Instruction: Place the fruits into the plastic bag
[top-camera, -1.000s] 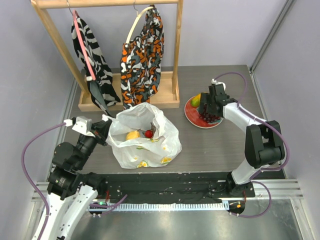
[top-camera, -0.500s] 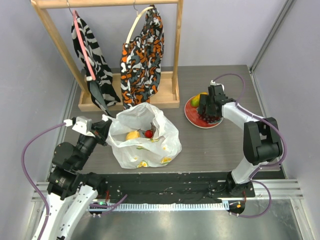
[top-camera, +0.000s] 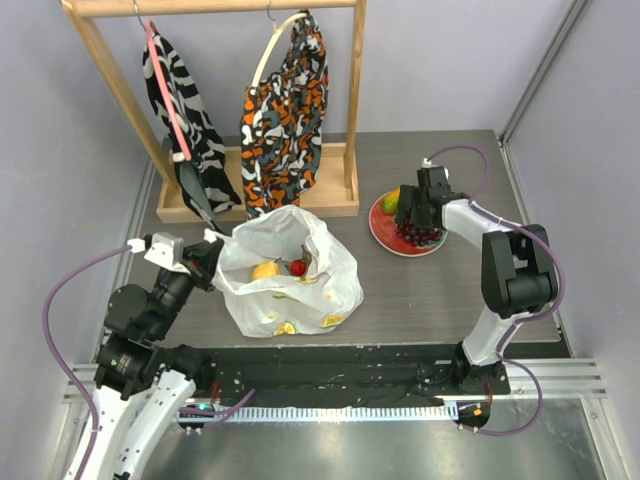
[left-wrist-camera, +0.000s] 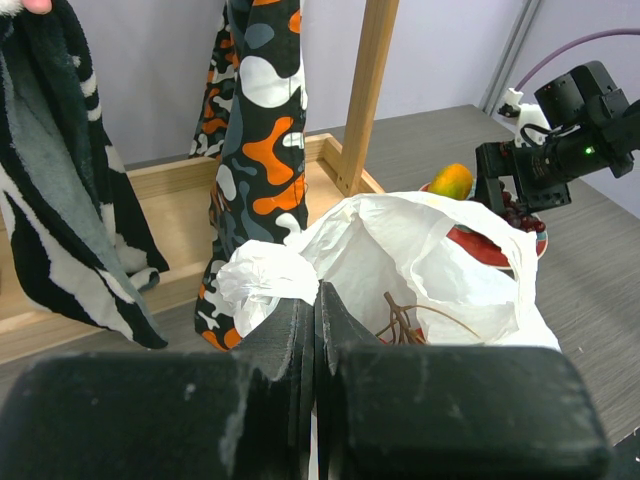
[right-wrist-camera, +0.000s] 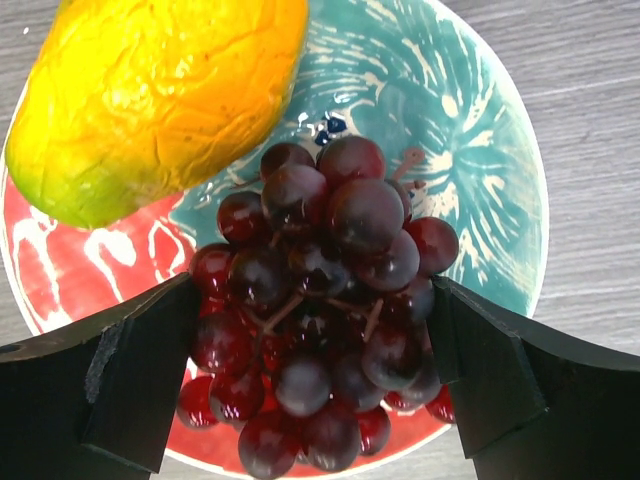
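Note:
The white plastic bag (top-camera: 290, 285) printed with citrus slices stands open in the middle of the table, with a yellow fruit (top-camera: 265, 270) and a round red fruit (top-camera: 298, 267) inside it. My left gripper (top-camera: 214, 247) is shut on the bag's left edge (left-wrist-camera: 265, 280), holding it up. A dark purple grape bunch (right-wrist-camera: 320, 300) and an orange-green mango (right-wrist-camera: 160, 100) lie on a red and teal plate (right-wrist-camera: 470, 150). My right gripper (right-wrist-camera: 315, 330) is open, pointing down over the plate (top-camera: 385, 235), with one finger on each side of the grape bunch.
A wooden rack (top-camera: 86, 28) stands at the back left. A zebra-striped cloth (top-camera: 185, 110) and an orange-black cloth (top-camera: 285, 120) hang from it, close behind the bag. A grey wall edges the table on the right.
My right gripper has shifted slightly over the plate and settled around the grape bunch. The left gripper and the bag have not moved.

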